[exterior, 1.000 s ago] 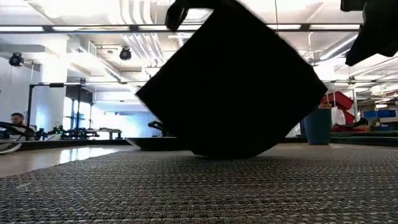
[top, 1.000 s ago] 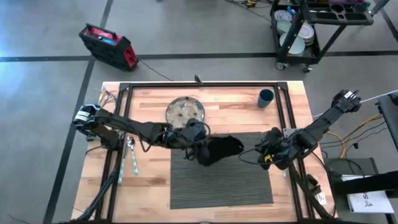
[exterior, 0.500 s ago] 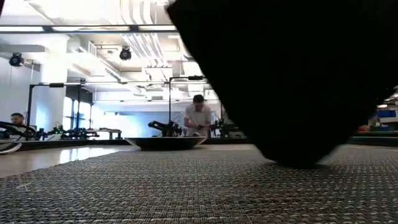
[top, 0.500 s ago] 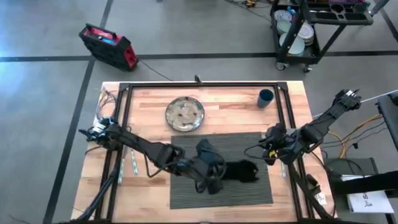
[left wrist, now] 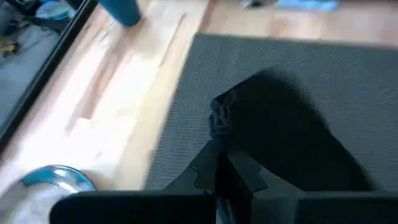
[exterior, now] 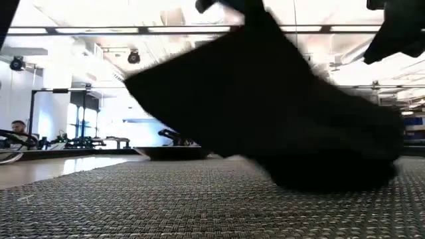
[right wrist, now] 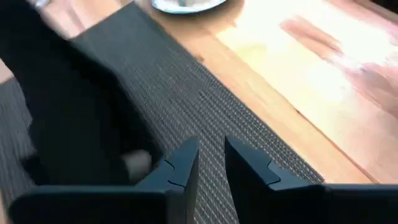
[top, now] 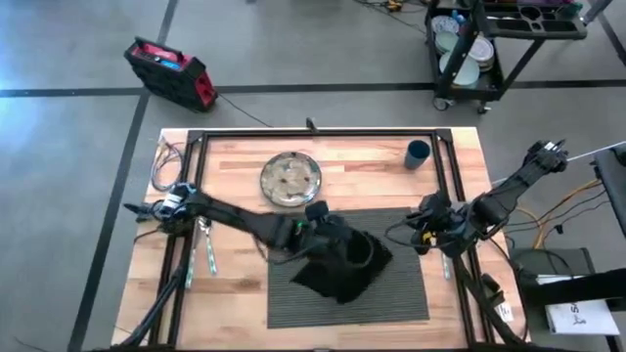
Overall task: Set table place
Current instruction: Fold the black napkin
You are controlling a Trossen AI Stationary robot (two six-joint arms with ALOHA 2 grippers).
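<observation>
A black napkin (top: 347, 269) drapes from my left gripper (top: 326, 238), which is shut on it above the middle of the dark ribbed placemat (top: 391, 298) on the wooden table (top: 235, 293). The napkin's lower part (exterior: 332, 169) lies on the placemat. My right gripper (top: 423, 235) hovers over the placemat's right edge, open, with nothing between its fingers (right wrist: 180, 165). A plate (top: 290, 179) rests on the table beyond the placemat's far edge. My left gripper pinches the napkin's upper end (left wrist: 219, 134) between its two fingers, coming from above. One layer or several, I cannot tell. The cloth slopes slack down from the fingers, and its lower part (top: 342, 291) rests on the placemat.
A blue cup (top: 418, 154) stands at the far right of the table. Cutlery (top: 208, 244) lies on the wood left of the placemat, under my left arm. The black tube frame (top: 196, 196) runs around the tabletop. Bare placemat shows near its front edge (top: 323, 313).
My left gripper swung toward the table's near edge with the hanging napkin, then came back toward the far edge. The napkin, which hung nearly clear a second ago, now slopes with its lower part laid out on the placemat.
</observation>
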